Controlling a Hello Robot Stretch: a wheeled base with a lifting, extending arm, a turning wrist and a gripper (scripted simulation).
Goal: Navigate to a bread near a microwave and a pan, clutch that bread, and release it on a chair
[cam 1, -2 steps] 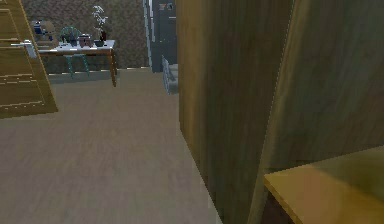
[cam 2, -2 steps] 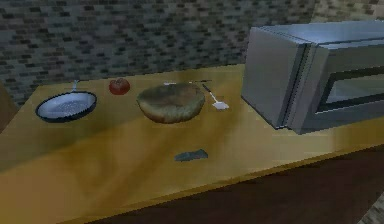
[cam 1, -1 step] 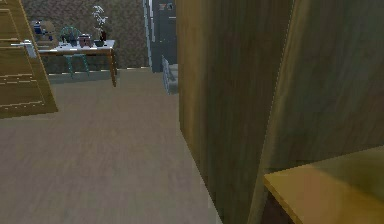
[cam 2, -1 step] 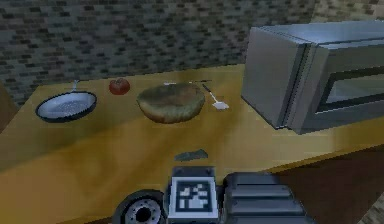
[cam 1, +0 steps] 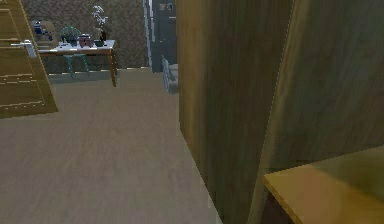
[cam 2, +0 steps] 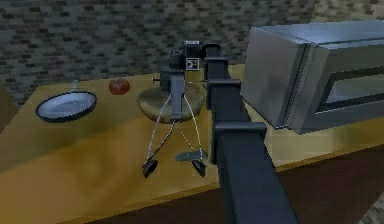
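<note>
Gripper sits at the end of the dark arm, reaching out over a wooden counter, with its thin fingers splayed down toward the countertop. It's not holding anything; the bread is lying on the counter right behind the gripper body, and I can't say if they're touching or not.

The bread is a round tan loaf. It sits between the pan on the arm side view's left and the big steel microwave on its right. The pan is dark with a pale inside. There's also a small red thing between pan and loaf, maybe a tomato, it's too small to call.

The forward view has a tall wooden panel close on its right. There's a wooden door on the left and a cluttered table across the room.
</note>
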